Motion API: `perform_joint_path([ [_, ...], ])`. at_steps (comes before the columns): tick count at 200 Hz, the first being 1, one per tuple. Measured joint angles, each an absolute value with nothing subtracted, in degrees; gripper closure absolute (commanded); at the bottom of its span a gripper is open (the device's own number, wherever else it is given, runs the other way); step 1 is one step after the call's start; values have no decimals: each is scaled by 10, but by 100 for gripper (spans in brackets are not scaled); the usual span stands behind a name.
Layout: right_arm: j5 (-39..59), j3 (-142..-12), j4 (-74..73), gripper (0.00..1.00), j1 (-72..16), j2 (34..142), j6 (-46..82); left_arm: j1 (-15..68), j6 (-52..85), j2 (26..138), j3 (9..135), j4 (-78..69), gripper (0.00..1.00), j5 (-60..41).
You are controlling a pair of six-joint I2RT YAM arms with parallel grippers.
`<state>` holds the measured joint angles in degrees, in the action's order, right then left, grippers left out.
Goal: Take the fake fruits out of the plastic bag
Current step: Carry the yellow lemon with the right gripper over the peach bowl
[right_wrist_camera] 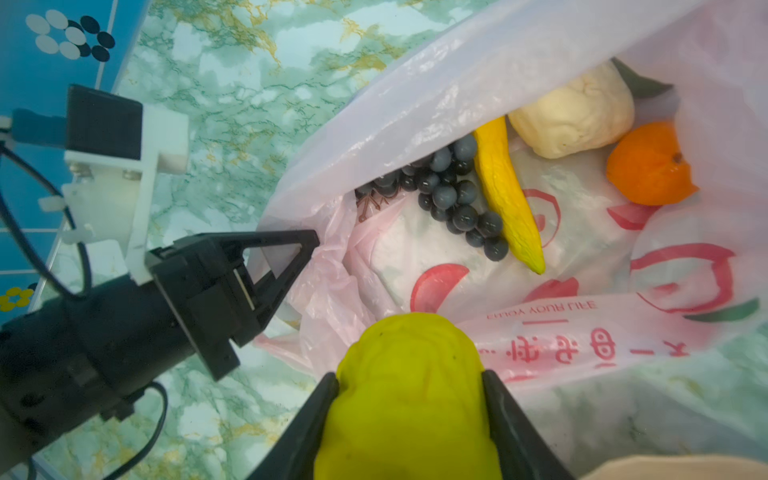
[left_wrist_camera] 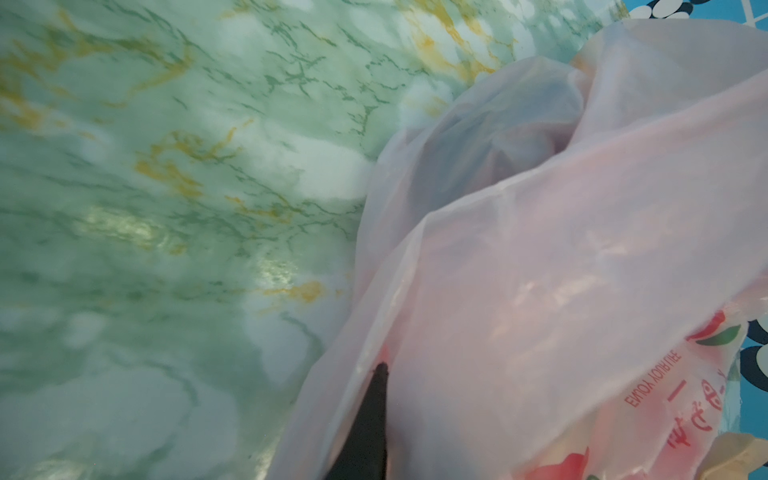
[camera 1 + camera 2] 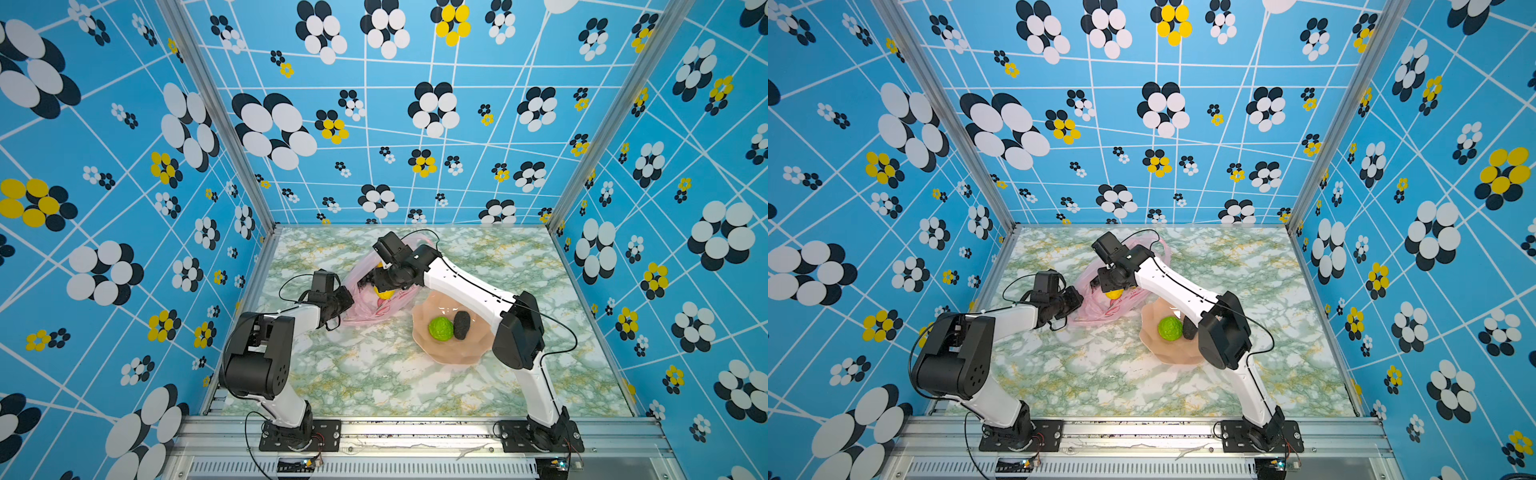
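Yellow fruit [image 1: 409,399] was clamped in the right hand [image 1: 409,376], just above the plastic bag [image 1: 457,83] on the table [image 1: 232,104]. Left hand [image 1: 301,259] was pinched on the bag rim; slipping film was judged liable to close the mouth. Fruit's long axis was aligned with the fingers [image 1: 307,415], rounded end toward the bag.

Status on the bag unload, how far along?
Done: green fruit and dark fruit sit in the dish. In hand: right pincer grips a yellow fruit over the bag, whose edge the left pincer pinches. Left inside: grape bunch, banana, beige fruit, orange fruit.
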<state>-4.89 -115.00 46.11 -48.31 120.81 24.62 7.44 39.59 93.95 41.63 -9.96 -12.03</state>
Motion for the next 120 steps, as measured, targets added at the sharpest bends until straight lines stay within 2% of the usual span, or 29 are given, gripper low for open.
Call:
perform_joint_path([
  [58, -74, -970, 459, 48, -483, 1041, 242, 74, 396, 940, 416, -104, 85, -120],
  [120, -99, -794, 468, 48, -483, 938, 253, 74, 396, 940, 416, -104, 85, -120],
])
